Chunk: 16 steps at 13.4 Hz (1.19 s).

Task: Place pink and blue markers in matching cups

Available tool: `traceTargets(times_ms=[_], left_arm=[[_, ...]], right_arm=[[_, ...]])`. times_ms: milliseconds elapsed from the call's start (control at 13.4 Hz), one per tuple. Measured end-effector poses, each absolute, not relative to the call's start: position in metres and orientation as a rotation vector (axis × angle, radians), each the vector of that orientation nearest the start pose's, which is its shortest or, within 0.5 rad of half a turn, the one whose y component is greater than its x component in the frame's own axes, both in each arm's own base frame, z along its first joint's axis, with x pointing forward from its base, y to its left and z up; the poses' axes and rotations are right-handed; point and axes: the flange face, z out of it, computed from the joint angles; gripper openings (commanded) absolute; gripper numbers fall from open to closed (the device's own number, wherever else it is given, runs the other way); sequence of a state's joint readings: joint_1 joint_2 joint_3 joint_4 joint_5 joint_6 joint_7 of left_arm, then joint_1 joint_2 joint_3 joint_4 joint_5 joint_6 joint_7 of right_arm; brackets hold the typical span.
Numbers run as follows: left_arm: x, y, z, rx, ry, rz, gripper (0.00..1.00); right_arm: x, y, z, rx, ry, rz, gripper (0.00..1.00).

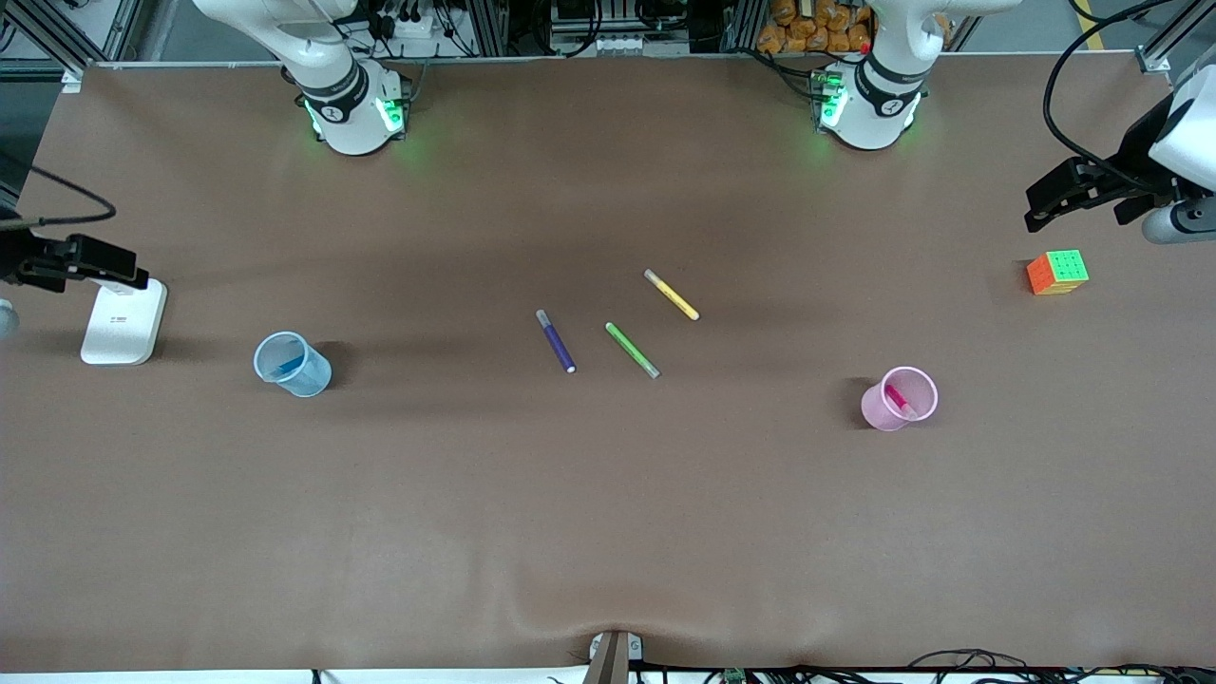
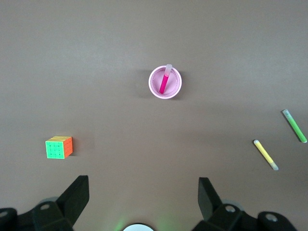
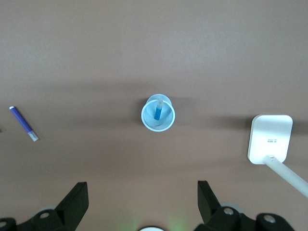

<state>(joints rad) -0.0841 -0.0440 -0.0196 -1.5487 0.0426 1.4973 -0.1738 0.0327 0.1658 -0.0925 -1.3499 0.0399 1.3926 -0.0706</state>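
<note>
The pink marker [image 2: 164,82] stands tilted inside the pink cup [image 2: 155,89], its clear cap end leaning on the rim. A colourful cube [image 2: 58,147] sits well apart from the cup. The yellow pen [image 2: 265,154] and the green pen [image 2: 294,125] lie flat, near each other. The left gripper [image 2: 143,195] hangs above with its fingers [image 2: 77,195] spread wide and nothing between them.

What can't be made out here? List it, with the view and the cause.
- Blue marker: its lower end, every view, hidden in the blue cup.
- Pink marker: its lower end, hidden in the pink cup.
- White device: its small print, too small in both views.
</note>
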Motion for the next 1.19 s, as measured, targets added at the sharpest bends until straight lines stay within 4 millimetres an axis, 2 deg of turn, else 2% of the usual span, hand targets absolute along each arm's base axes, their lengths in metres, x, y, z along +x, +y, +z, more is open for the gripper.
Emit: traceTargets(times_ms=[224,447,820,1193], left_arm=[[0.531,-0.051,0.652,-3.096,-0.113,0.002,1.00],[0.531,-0.050,0.652,-3.096,-0.114,0.002,1.00],[0.531,-0.050,0.652,-3.096,-0.115,0.002,1.00],[0.531,-0.050,0.652,-3.096,-0.115,0.002,1.00]], right_arm=[[0.561,-0.036,0.608,-3.106,-0.095,0.136,1.00],[0.546,-0.049,0.604,-3.100,-0.118,0.131,1.00],[0.540,-0.046,0.608,-3.100,-0.130,0.109,1.00],[0.537,-0.045,0.620,-3.105,-0.122,0.051,1.00]])
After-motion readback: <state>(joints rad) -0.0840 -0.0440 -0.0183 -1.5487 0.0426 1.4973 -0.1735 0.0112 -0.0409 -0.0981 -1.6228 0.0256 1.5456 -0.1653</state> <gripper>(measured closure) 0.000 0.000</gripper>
